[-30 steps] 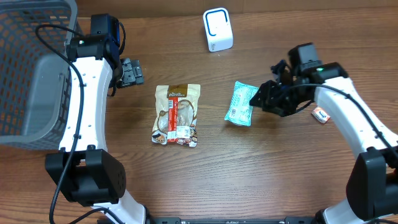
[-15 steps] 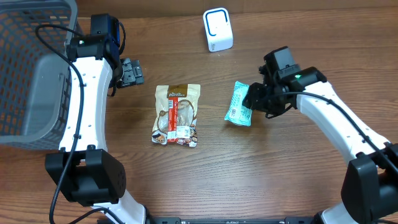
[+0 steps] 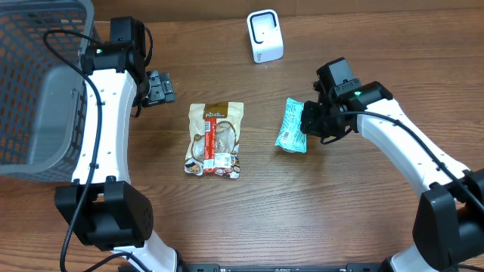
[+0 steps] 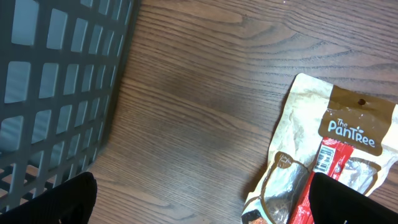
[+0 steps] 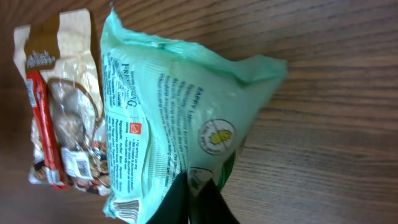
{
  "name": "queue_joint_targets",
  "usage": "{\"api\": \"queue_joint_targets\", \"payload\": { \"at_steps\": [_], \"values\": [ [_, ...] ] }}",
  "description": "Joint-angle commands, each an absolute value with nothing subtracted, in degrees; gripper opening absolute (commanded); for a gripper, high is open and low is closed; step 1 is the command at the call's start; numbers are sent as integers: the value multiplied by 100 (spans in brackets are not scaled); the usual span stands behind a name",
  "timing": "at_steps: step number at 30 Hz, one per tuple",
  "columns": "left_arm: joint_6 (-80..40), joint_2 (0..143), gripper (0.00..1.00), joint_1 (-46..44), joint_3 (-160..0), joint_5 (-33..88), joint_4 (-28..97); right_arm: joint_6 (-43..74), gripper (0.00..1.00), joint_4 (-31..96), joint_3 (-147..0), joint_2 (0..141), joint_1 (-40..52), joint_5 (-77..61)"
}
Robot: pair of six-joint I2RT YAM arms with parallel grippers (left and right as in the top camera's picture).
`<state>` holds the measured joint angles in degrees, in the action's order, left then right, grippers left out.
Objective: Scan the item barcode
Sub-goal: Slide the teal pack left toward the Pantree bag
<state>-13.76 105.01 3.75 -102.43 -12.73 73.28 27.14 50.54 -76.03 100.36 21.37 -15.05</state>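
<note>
Grey plastic mesh basket [image 3: 30,45] sits far left. Right gripper [image 3: 308,121], earlier half-open, now pinches mint-green plastic packet [image 3: 290,130]; left gripper [image 3: 160,87] gapes.

The basket [image 3: 38,83] runs off the overhead view's left and top edges; in the left wrist view the left fingers [image 4: 53,202] show only as dark tips cut by the bottom edge, and the pouch [image 4: 323,162] is clipped at right and below; the pack's [image 5: 174,118] lower end, with part of its barcode [image 5: 127,211], leaves the right wrist frame, where the right fingers [image 5: 199,200] are a dark wedge; overhead, its print is too small to read.
</note>
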Motion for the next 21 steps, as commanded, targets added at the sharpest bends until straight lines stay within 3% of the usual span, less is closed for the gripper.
{"api": "queue_joint_targets", "payload": {
  "at_steps": [1, 8, 21],
  "values": [
    [-1374, 10490, 99, 336, -10331, -1352, 7323, 2720, 4, 4963, -7701, 9651, 2130, -1424],
    [-1374, 10490, 100, 336, -10331, -1352, 7323, 2722, 4, 4228, -7699, 9382, 2438, -2217],
    [-1374, 10490, 100, 336, -10331, -1352, 7323, 2657, 4, 3970, -7688, 9863, 3642, -991]
  ]
}}
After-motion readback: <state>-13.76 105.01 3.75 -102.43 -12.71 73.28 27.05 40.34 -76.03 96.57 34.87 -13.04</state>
